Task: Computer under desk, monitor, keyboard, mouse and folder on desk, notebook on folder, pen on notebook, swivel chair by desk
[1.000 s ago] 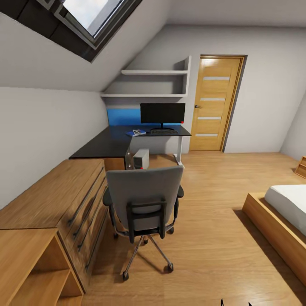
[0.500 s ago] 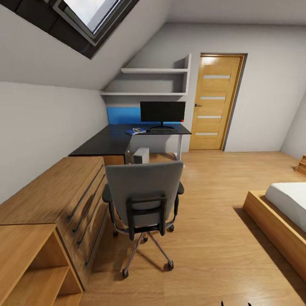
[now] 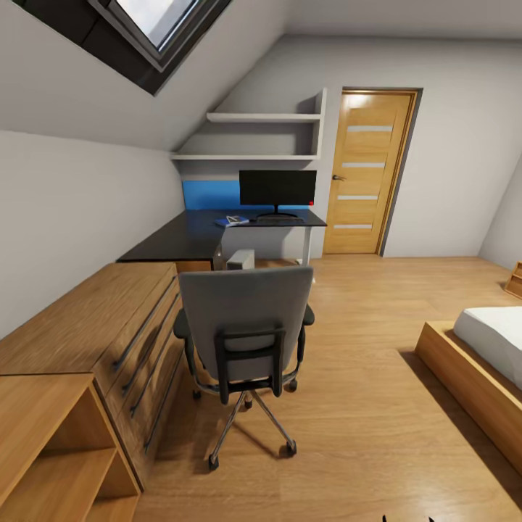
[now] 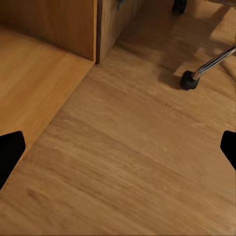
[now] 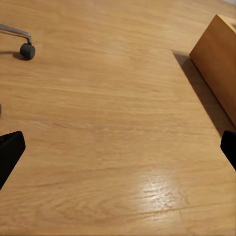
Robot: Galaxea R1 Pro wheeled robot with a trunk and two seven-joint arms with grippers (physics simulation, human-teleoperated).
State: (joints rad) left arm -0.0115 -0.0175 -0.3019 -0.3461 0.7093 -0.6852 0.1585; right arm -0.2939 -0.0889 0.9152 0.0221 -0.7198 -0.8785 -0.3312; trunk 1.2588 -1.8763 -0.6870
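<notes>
The grey swivel chair (image 3: 246,319) stands on the floor with its back toward me, a few steps short of the black desk (image 3: 181,238). On the desk's far end stand the monitor (image 3: 278,188) and, in front of it, the keyboard (image 3: 280,220). The blue folder (image 3: 230,221) lies left of the keyboard with something small and pale on it. The grey computer (image 3: 241,259) peeks out under the desk, behind the chair's back. The mouse, notebook and pen are too small to tell. My left gripper (image 4: 118,150) and right gripper (image 5: 118,150) hang open over bare floor.
A long wooden dresser (image 3: 94,326) and an open shelf unit (image 3: 51,449) line the left wall. The bed frame (image 3: 471,384) sits at the right, the oak door (image 3: 370,174) at the back. Chair castors (image 4: 188,80) (image 5: 27,50) lie near both grippers.
The whole picture has shifted as the camera sank lower. The chair, the desk and the things on it have not moved.
</notes>
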